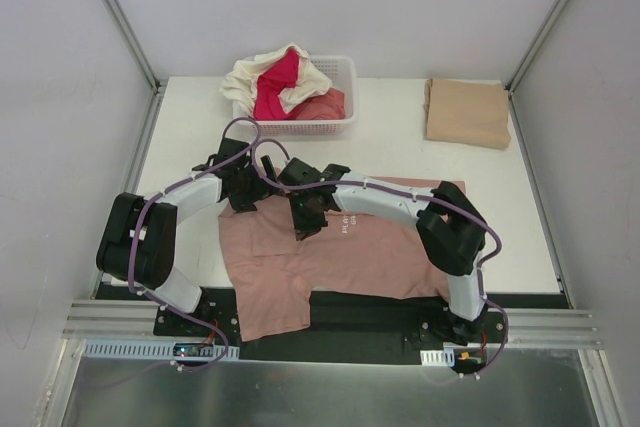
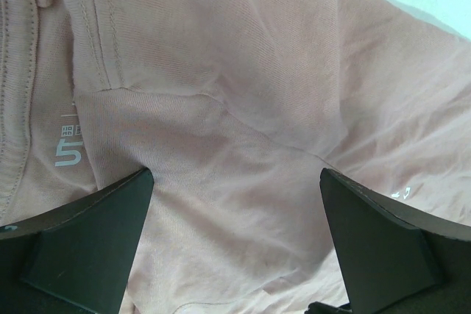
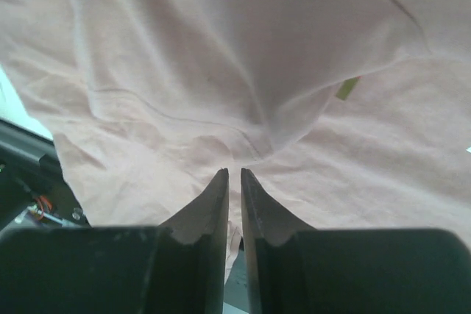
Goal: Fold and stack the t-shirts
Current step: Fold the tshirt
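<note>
A dusty-pink t-shirt [image 1: 350,252] lies spread on the table in front of the arms, one sleeve hanging over the near edge. Its cloth fills the left wrist view [image 2: 221,71] and the right wrist view [image 3: 221,49]. My left gripper [image 1: 243,190] [image 2: 235,182] hovers over the shirt's upper left part, jaws wide open with nothing between them. My right gripper [image 1: 305,219] [image 3: 234,173] sits at a puckered fold near the shirt's middle, its jaws parted by only a narrow slit. A folded tan t-shirt [image 1: 467,112] lies at the back right.
A white lattice basket [image 1: 345,123] at the back centre holds cream [image 1: 250,75], magenta [image 1: 277,87] and coral [image 1: 325,105] t-shirts. Grey walls enclose the table [image 1: 190,127] on the left, right and back. The two arms come close together over the pink shirt.
</note>
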{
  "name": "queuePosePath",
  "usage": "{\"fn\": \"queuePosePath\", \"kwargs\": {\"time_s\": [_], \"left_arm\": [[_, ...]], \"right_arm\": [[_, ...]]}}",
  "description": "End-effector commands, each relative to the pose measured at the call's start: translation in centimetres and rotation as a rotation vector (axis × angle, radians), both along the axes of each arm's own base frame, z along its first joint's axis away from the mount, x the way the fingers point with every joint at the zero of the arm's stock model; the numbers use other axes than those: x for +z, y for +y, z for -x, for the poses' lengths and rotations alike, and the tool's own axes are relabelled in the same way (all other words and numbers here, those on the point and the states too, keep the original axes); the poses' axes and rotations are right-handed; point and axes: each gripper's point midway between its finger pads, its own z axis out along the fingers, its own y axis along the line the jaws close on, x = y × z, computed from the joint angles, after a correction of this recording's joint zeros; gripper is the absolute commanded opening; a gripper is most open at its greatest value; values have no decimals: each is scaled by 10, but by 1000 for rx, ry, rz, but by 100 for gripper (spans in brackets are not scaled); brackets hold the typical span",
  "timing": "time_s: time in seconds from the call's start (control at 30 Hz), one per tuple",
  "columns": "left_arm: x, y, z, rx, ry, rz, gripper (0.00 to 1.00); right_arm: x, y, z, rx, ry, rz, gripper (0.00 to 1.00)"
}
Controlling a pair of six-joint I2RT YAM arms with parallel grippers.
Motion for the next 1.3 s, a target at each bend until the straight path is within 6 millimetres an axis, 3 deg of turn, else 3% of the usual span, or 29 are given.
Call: {"fn": "queuePosePath", "kwargs": {"time_s": [0.0, 0.13, 0.23, 0.33, 0.5, 0.6, 0.63, 0.8, 0.93, 1.07, 1.13, 1.17, 1.27], "left_arm": [[-13, 17, 4, 16, 31, -72, 99], [-13, 18, 3, 16, 28, -75, 99], [-14, 18, 4, 14, 32, -76, 99], [-15, 18, 5, 13, 36, -78, 99], [-10, 17, 5, 3, 22, -72, 99], [0, 14, 6, -14, 0, -47, 99], [7, 13, 6, -18, -18, -39, 100], [34, 2, 10, -51, -65, 35, 99], [61, -11, 6, -79, -120, 106, 99], [81, -27, -15, -104, -155, 129, 99], [71, -34, -23, -122, -129, 118, 99], [73, -35, -32, -114, -134, 116, 99], [53, -38, -46, -111, -86, 98, 99]], "right_arm": [[34, 23, -3, 81, -26, -128, 15], [26, 22, -5, 71, -12, -98, 18], [23, 11, -8, 61, -40, -64, 24], [22, -12, -12, 38, -93, -8, 44], [12, -61, -21, -29, -107, 63, 61], [18, -93, -32, -72, -150, 91, 84], [22, -105, -41, -101, -175, 101, 97], [50, -160, -51, -201, -258, 106, 97], [47, -235, -65, -384, -268, 186, 97], [47, -283, -82, -491, -277, 188, 97], [38, -304, -94, -535, -251, 201, 97], [35, -309, -98, -546, -243, 199, 97], [19, -325, -113, -595, -178, 178, 97]]}}
